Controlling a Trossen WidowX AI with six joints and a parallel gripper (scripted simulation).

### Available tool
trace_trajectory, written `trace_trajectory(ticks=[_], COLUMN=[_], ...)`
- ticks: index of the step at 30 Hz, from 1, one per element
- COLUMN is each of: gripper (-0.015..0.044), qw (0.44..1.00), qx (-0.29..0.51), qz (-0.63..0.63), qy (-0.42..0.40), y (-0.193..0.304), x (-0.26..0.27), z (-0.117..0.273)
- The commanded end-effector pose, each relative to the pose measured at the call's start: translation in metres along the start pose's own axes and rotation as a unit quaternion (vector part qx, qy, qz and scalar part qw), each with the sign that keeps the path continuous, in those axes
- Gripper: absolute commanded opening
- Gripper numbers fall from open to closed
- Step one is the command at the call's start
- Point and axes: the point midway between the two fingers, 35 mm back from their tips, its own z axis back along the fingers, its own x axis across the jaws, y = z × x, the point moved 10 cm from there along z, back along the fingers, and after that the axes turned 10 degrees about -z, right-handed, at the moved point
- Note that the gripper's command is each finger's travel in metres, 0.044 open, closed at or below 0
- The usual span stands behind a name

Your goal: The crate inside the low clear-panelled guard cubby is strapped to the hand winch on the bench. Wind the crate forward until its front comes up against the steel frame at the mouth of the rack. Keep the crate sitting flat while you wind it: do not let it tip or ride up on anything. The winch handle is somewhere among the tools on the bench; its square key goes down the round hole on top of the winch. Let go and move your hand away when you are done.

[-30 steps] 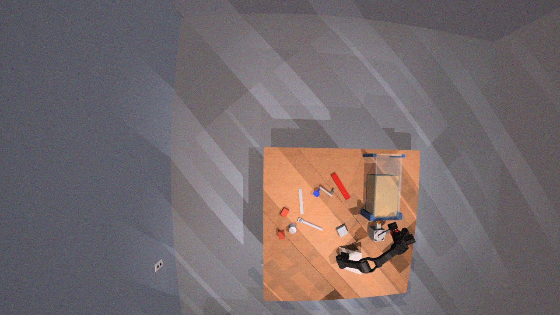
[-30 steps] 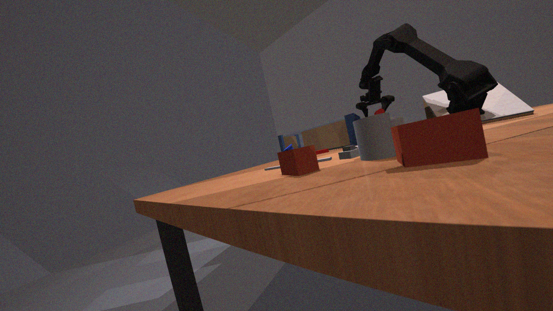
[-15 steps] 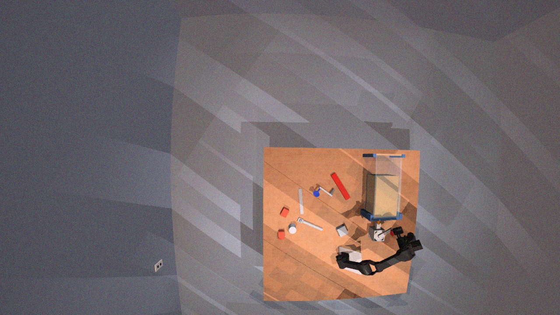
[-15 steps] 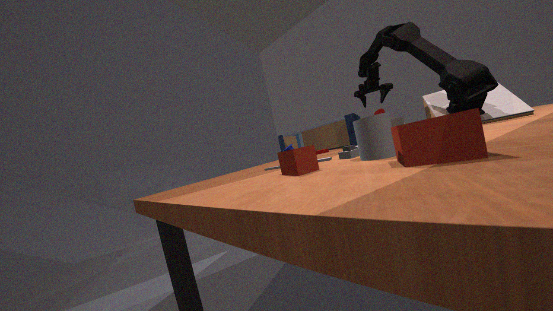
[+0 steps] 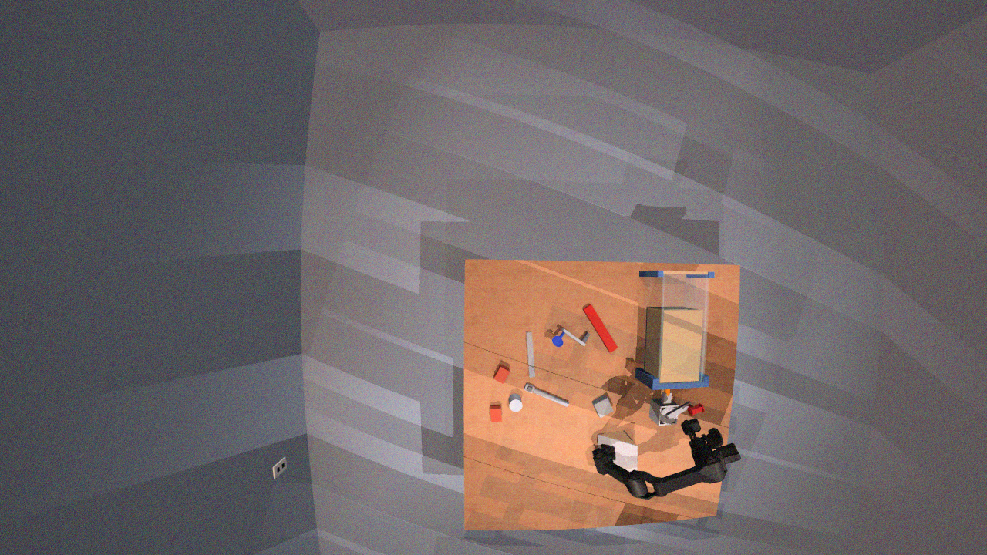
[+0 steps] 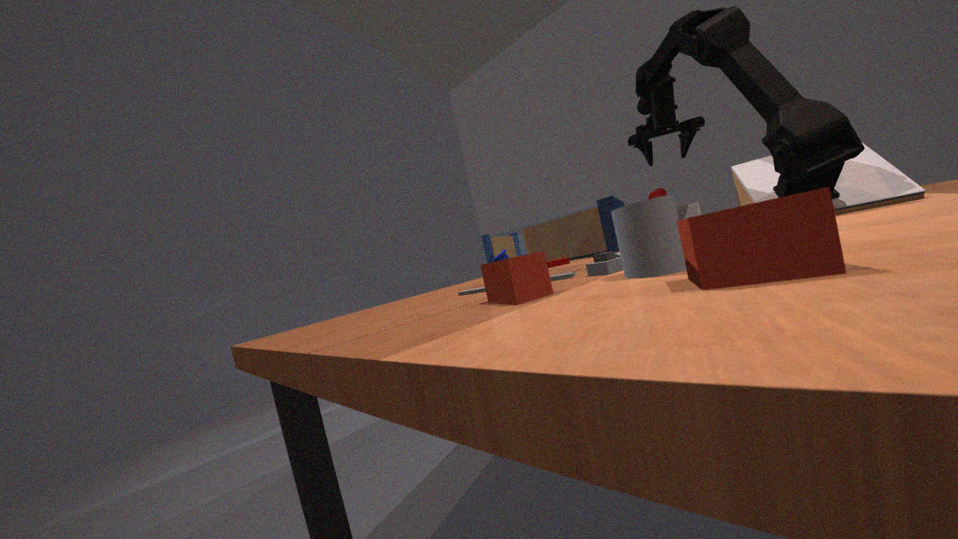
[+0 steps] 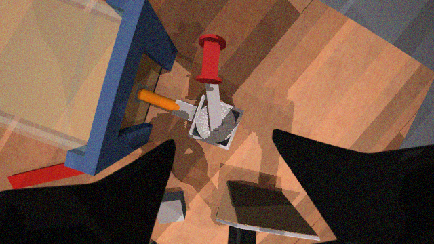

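The tan crate point(image 5: 682, 344) point(image 7: 54, 78) sits flat in the clear-panelled cubby, its front at the blue frame point(image 5: 679, 385) point(image 7: 110, 91) point(image 6: 611, 221); no gap shows from above. An orange strap piece point(image 7: 157, 99) runs from the crate's front to the winch point(image 5: 667, 412) point(image 7: 224, 130). The winch handle stands on top of the winch, its red grip point(image 7: 211, 61) point(image 5: 695, 409) point(image 6: 657, 192) out to the side away from the strap's line. My gripper point(image 6: 666, 160) point(image 7: 224, 138) is open and empty, above the winch area and clear of the red grip. The handle's key is hidden.
A grey block point(image 5: 602, 405) point(image 7: 171, 213) and a tilted white panel point(image 5: 624, 453) point(image 6: 884, 177) are near the winch. A red bar point(image 5: 600, 327), blue-knobbed crank point(image 5: 558, 341), flat grey bar point(image 5: 530, 353), wrench-like tool point(image 5: 548, 395), cylinder point(image 5: 515, 402) and two red blocks point(image 5: 501, 373) point(image 5: 496, 412) lie farther off.
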Motion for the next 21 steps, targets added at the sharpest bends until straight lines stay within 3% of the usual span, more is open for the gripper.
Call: trace_trajectory(ticks=[1,21], gripper=[0.0440,0.0440], qw=[0.998,0.998], qx=[0.058,0.061], qz=[-0.008,-0.008], qy=[0.000,0.000], y=[0.0335,0.0354], x=[-0.0233,-0.0243], z=[0.0175,0.0182])
